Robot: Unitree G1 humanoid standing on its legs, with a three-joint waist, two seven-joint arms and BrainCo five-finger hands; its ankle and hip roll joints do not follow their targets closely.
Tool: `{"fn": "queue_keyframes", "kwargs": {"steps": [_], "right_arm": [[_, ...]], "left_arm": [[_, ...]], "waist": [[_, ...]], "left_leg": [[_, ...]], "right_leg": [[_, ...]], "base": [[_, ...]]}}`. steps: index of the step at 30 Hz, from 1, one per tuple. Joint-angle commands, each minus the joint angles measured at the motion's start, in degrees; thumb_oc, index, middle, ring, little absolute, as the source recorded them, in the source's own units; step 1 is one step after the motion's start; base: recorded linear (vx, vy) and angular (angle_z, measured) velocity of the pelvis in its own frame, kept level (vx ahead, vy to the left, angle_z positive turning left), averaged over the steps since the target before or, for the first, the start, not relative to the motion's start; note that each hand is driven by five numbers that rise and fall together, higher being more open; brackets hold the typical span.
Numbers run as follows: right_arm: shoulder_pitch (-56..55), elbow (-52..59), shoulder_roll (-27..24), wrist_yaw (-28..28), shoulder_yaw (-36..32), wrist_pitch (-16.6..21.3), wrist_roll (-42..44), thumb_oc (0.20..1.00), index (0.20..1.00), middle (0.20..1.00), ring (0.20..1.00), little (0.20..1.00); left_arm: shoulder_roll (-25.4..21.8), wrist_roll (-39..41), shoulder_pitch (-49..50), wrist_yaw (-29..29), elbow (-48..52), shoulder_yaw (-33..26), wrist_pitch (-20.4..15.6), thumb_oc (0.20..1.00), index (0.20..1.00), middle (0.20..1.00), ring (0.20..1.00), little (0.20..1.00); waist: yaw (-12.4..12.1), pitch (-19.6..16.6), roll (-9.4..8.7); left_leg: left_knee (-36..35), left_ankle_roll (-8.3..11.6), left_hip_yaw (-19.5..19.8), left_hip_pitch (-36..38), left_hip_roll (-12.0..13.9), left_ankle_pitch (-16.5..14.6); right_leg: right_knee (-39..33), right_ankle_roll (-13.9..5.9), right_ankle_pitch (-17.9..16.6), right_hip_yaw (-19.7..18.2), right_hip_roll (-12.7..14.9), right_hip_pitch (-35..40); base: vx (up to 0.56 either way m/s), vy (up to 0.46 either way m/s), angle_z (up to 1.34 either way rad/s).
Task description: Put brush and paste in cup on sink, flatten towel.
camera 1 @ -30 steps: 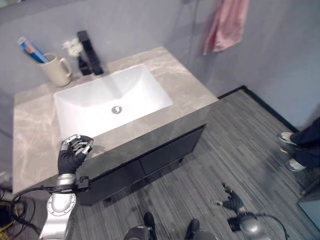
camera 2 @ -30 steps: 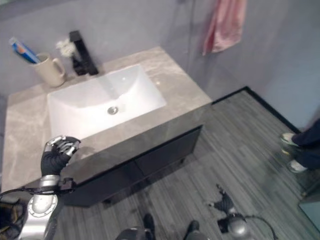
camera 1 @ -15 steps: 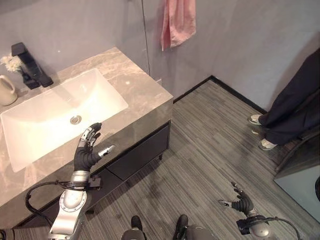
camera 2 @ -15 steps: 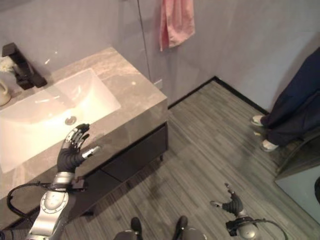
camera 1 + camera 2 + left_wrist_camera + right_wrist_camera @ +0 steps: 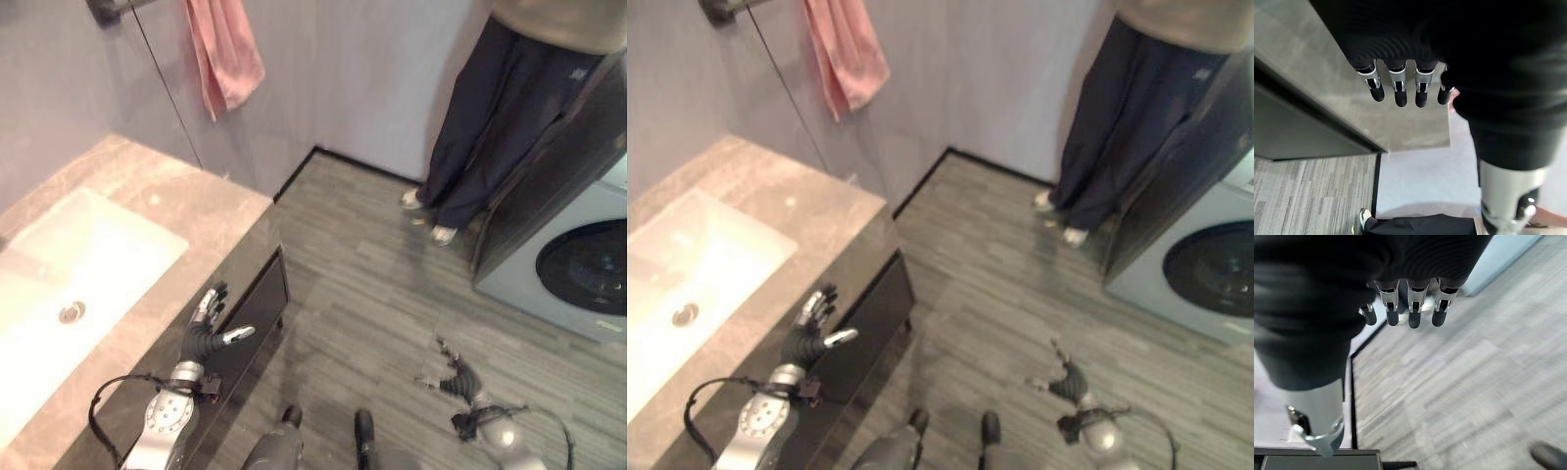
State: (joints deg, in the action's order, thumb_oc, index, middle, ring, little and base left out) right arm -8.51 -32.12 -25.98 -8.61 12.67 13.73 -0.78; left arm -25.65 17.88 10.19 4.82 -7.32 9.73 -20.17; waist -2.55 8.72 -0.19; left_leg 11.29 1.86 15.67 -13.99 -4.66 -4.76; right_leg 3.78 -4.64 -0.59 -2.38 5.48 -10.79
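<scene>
A pink towel (image 5: pixel 225 54) hangs bunched from a bar on the grey wall, above the right end of the marble counter (image 5: pixel 167 196). The white sink basin (image 5: pixel 69 274) is set into that counter. My left hand (image 5: pixel 201 338) is open, fingers straight and spread, in front of the counter's front edge by the dark cabinet (image 5: pixel 250 304). In the left wrist view its fingers (image 5: pixel 1396 90) point out over the counter's edge and hold nothing. My right hand (image 5: pixel 460 377) hangs low over the floor, open and empty, its fingers (image 5: pixel 1410 308) straight.
A person (image 5: pixel 490 127) in dark trousers stands at the back right by the wall. A washing machine (image 5: pixel 578 274) stands at the right. Grey plank floor (image 5: pixel 362 264) lies between the cabinet and the machine.
The camera has swung to the right: cup and tap have left the picture, the towel now sits upper left. My left hand went from curled to spread open.
</scene>
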Motion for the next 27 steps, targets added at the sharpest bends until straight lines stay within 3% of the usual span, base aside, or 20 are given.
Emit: {"fn": "queue_keyframes", "kwargs": {"steps": [1, 5, 7, 9, 10, 11, 13, 16, 23, 27], "right_arm": [[3.4, 0.9, -0.7, -1.3, -1.8, 2.1, 1.1, 1.0, 1.0, 1.0, 1.0, 1.0], [4.3, 0.0, -0.5, -1.3, -1.4, 1.8, 0.7, 1.0, 1.0, 1.0, 1.0, 1.0], [5.3, -0.5, 0.1, -1.4, -0.8, 1.3, 0.0, 1.0, 1.0, 1.0, 1.0, 1.0], [5.9, -0.6, 0.5, -1.7, -0.5, 1.0, -0.1, 1.0, 1.0, 1.0, 1.0, 1.0], [6.5, -1.4, 1.1, -1.9, 0.0, 0.6, -0.2, 1.0, 1.0, 1.0, 1.0, 1.0], [6.5, -1.4, 1.1, -1.9, 0.0, 0.6, -0.2, 1.0, 1.0, 1.0, 1.0, 1.0], [6.8, -4.0, 2.1, -2.2, 0.4, 0.5, -0.2, 1.0, 1.0, 1.0, 1.0, 1.0], [5.1, -4.9, 2.4, -2.0, 0.1, 0.1, 1.1, 1.0, 1.0, 1.0, 1.0, 1.0], [2.0, -1.9, 1.0, -1.2, -0.7, 0.3, 1.2, 1.0, 1.0, 1.0, 1.0, 1.0], [1.5, 0.0, 0.2, -1.1, -1.2, 0.5, 1.9, 1.0, 1.0, 1.0, 1.0, 1.0]], "left_arm": [[-2.5, 0.9, 1.0, -1.3, 4.0, -0.6, -2.8, 1.0, 1.0, 1.0, 1.0, 1.0], [-3.2, 0.7, 2.2, -1.8, 2.4, 0.5, -2.5, 1.0, 1.0, 1.0, 1.0, 1.0], [-3.0, -0.2, 3.0, -1.6, 0.1, 1.0, -1.8, 1.0, 1.0, 1.0, 1.0, 1.0], [-2.9, -0.7, 2.6, -1.1, -0.8, 1.3, -1.4, 1.0, 1.0, 1.0, 1.0, 1.0], [-2.6, -1.1, 2.3, -0.8, -2.3, 1.6, -0.4, 1.0, 1.0, 1.0, 1.0, 1.0], [-2.6, -1.1, 2.3, -0.8, -2.3, 1.6, -0.4, 1.0, 1.0, 1.0, 1.0, 1.0], [-1.9, -2.3, 2.3, -0.9, -5.0, 2.4, 0.5, 1.0, 1.0, 1.0, 1.0, 1.0], [0.2, -2.7, 2.2, -0.3, -10.1, 2.6, 1.7, 1.0, 1.0, 1.0, 1.0, 1.0], [2.3, -3.8, 0.3, 1.0, -15.9, 2.6, 2.7, 1.0, 1.0, 1.0, 1.0, 1.0], [2.6, -3.9, -1.0, 1.3, -17.1, 2.6, 3.0, 1.0, 1.0, 1.0, 1.0, 1.0]], "waist": [[-1.0, -0.2, -1.01], [-1.0, 0.2, -0.79], [-1.1, 0.6, -0.93], [-1.5, 1.0, -1.13], [-2.9, 1.4, -1.27], [-2.7, 1.4, -1.29], [-3.0, 0.8, -2.08], [-2.4, -1.0, -1.75], [-1.1, -2.2, -1.79], [-0.9, -1.5, -2.3]], "left_leg": [[-0.8, -2.01, -3.6, 4.9, -0.9, 0.8], [-1.0, -3.29, -6.5, 6.3, -1.2, -0.6], [-1.9, -4.04, -10.2, 6.8, -0.9, -1.0], [-1.7, -4.03, -11.3, 6.7, -0.6, -1.0], [-1.2, -3.84, -13.2, 6.7, 0.1, -1.3], [-1.1, -3.83, -13.1, 6.7, 0.1, -1.3], [-0.9, -3.8, -15.4, 7.1, 0.6, -1.8], [-1.1, -3.52, -15.3, 8.4, 0.9, -1.8], [-1.5, -1.35, -13.2, 9.1, 2.6, 0.5], [4.7, 0.29, -13.1, 6.3, 3.3, 2.3]], "right_leg": [[3.8, -0.86, 3.3, 1.5, -3.8, 2.9], [3.9, -2.14, 1.7, -1.9, -3.5, 1.7], [3.8, -3.95, -0.5, -2.5, -2.5, -0.3], [5.0, -4.13, -0.8, -1.1, -2.4, -1.5], [9.1, -3.96, 0.2, 7.6, -1.6, -2.2], [9.3, -3.97, 0.3, 7.8, -1.6, -2.3], [10.8, -2.62, 3.6, 14.0, -1.9, 0.2], [8.8, -0.16, 5.1, 12.3, -3.9, 1.8], [5.1, 1.51, 6.2, 12.5, -5.7, 4.9], [3.2, 2.33, 6.1, 12.8, -6.2, 6.3]], "base": [[-0.03, 0.11, -0.23], [-0.06, 0.17, -0.59], [-0.12, 0.158, -0.52], [-0.07, 0.043, -0.62], [-0.05, 0.036, -0.78], [-0.06, 0.038, -0.72], [-0.01, -0.031, -0.64], [0.14, -0.111, -0.33], [0.09, -0.128, 0.13], [0.04, -0.125, 0.32]]}}
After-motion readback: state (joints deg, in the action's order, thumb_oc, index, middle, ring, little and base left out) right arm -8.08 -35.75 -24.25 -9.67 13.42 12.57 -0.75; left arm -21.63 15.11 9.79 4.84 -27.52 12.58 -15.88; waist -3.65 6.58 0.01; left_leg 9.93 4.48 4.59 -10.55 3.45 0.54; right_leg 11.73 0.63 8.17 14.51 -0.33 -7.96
